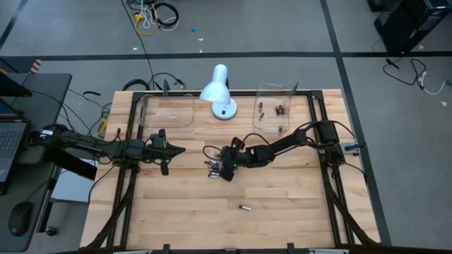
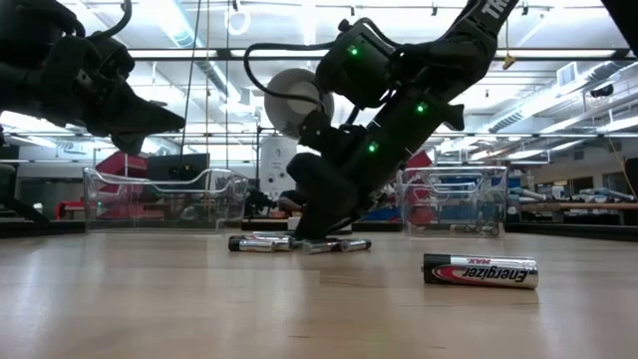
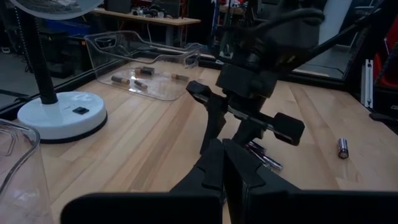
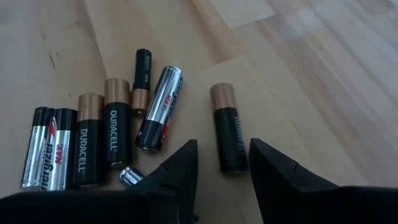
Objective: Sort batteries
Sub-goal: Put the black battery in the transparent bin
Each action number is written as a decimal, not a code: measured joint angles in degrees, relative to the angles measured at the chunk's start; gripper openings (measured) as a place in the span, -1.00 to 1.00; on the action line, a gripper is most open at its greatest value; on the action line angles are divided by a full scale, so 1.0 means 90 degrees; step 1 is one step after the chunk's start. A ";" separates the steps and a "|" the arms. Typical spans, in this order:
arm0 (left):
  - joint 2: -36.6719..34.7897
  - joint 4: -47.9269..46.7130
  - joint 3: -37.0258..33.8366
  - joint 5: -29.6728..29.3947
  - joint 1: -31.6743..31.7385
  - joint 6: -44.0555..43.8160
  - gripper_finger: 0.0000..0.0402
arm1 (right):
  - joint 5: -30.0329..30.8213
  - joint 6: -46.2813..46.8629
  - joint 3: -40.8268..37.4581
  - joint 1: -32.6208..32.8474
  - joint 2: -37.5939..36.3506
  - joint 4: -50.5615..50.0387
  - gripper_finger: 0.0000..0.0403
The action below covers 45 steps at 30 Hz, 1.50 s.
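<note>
Several batteries [image 4: 112, 130], silver-black and copper-black, lie in a loose pile [image 1: 213, 168] on the wooden table's middle. My right gripper [image 4: 222, 144] slants down over the pile, open. Its fingers stand either side of the near end of one copper-topped battery [image 4: 227, 124], which lies apart from the rest. In the low view my right gripper [image 2: 321, 224] reaches almost to the tabletop. One silver-black battery [image 1: 244, 207] lies alone toward the near edge. My left gripper [image 1: 175, 149] hangs shut above the table, left of the pile.
A white desk lamp [image 1: 219, 92] stands at the far middle. Left of it is a clear tray [image 1: 167, 111]. Right of it is a second clear tray [image 1: 277, 109] holding a few batteries. Bare wood lies along the near half of the table.
</note>
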 joint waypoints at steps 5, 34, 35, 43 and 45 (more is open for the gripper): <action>0.0001 -0.0010 0.0000 0.0000 0.0000 0.0000 -0.99 | -0.0129 -0.0001 0.0004 -0.0060 -0.0001 0.0000 -0.36; 0.0001 -0.0204 0.0000 0.0000 -0.0001 -0.0019 -0.99 | -0.0344 -0.0223 -0.0021 -0.0076 -0.0298 0.0048 -0.84; 0.0002 -0.0201 0.0000 0.0000 0.0001 -0.0020 -0.99 | -0.0336 -0.0258 -0.0020 -0.0076 -0.0405 0.0053 -0.84; 0.0000 -0.0192 0.0000 0.0000 0.0001 -0.0024 -0.99 | 0.0195 -0.0156 -0.0011 -0.0076 -0.1619 -0.0756 -0.84; 0.0002 -0.0160 0.0000 -0.0004 0.0003 -0.0024 -0.99 | 0.0401 0.0053 -0.0011 -0.0122 -0.2025 -0.1269 -0.84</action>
